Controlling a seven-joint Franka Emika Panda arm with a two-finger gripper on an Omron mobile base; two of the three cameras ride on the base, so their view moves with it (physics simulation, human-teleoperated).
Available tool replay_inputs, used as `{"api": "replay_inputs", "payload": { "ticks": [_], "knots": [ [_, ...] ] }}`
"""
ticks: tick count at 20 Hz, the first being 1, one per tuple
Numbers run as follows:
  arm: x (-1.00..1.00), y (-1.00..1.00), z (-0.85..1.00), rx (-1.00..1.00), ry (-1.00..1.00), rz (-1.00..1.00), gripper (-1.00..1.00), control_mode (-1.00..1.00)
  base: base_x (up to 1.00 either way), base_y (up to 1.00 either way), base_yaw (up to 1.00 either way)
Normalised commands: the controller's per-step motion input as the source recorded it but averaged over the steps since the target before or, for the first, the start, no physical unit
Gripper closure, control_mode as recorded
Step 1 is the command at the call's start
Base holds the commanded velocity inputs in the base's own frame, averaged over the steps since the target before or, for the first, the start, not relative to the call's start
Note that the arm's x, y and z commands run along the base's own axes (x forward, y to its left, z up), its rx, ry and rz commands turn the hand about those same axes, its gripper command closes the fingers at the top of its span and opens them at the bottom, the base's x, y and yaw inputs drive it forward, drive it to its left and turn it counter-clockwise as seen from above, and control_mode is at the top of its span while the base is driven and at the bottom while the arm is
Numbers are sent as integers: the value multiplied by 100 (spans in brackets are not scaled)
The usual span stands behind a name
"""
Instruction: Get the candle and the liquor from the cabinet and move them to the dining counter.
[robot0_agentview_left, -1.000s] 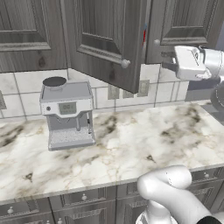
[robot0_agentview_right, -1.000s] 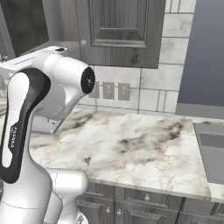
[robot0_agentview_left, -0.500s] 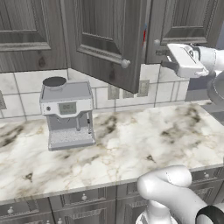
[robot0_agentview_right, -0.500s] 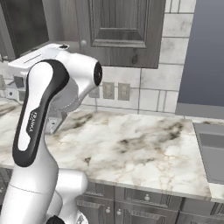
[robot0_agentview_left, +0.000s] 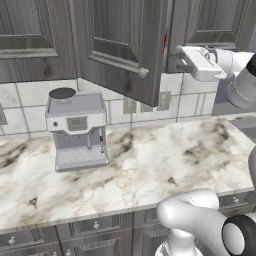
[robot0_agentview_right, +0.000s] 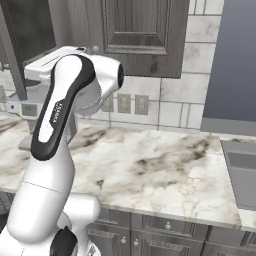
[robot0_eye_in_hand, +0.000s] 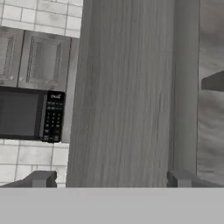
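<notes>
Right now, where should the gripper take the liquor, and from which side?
Probably around the body of the liquor, level from the front, past the free edge of the open cabinet door. Only a blue-over-red sliver shows behind that edge; its neck is hidden. The open gripper faces the door, so it must clear that first.

The half-open raised-panel door (robot0_agentview_left: 120, 47) of the dark grey wood-grain wall cabinet (robot0_agentview_left: 35, 40) covers nearly all of a small bottle (robot0_agentview_left: 165, 41); just a thin red-and-blue sliver shows at the door's edge (shape and cap cannot be made out). The cabinet's interior is otherwise hidden. In the hand view, the black microwave (robot0_eye_in_hand: 28, 113) is cut by the left edge.
</notes>
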Motion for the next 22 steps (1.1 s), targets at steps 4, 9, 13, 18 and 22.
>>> {"api": "replay_inputs", "payload": {
  "ticks": [4,9,13,18,22],
  "knots": [
    [22,25,0,0,2,2,-100,-100,0,0,0],
    [0,69,0,-6,1,2,-100,-100,0,0,0],
    [0,77,0,-6,0,3,-100,-100,0,0,0],
    [-14,85,0,-3,0,7,-100,-100,0,0,0],
    [-26,70,0,-1,0,6,-100,-100,0,0,0]
  ]
}}
